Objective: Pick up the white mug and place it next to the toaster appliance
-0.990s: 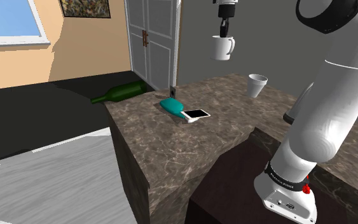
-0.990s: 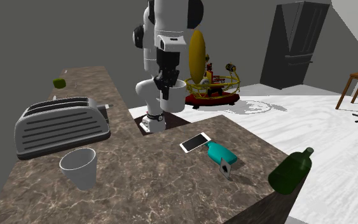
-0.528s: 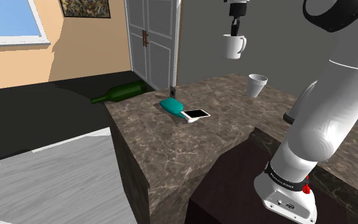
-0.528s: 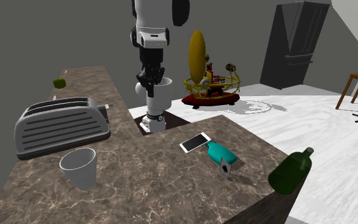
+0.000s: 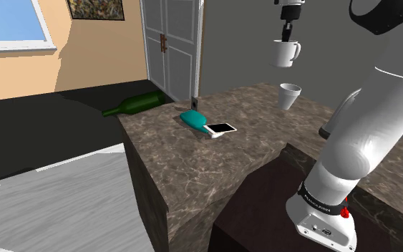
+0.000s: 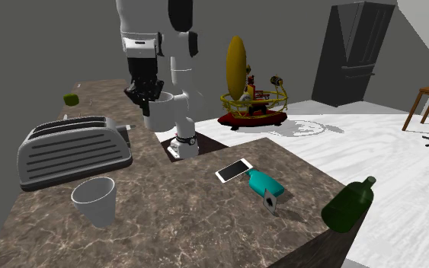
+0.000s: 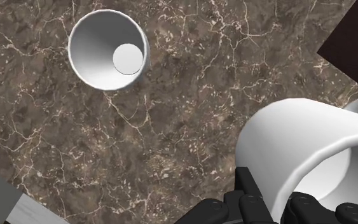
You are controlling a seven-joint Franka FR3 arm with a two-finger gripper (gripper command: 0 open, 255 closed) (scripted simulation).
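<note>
The white mug hangs in the air with my gripper shut on its rim from above. It is well above the marble counter, off to one side of where a white handleless cup stands. In the second exterior view the mug hangs under the gripper, to the right of and a little above the grey toaster. The wrist view has the mug's wall clasped between the fingertips, with the cup below on the counter.
A white phone and a teal object lie mid-counter. A green bottle lies at the counter's far corner. The handleless cup stands in front of the toaster. A small green object sits behind the toaster.
The arm has carried the mug to the shoulder view's right and slightly up, toward the second exterior view's left, closer to the toaster. The grip has not changed.
</note>
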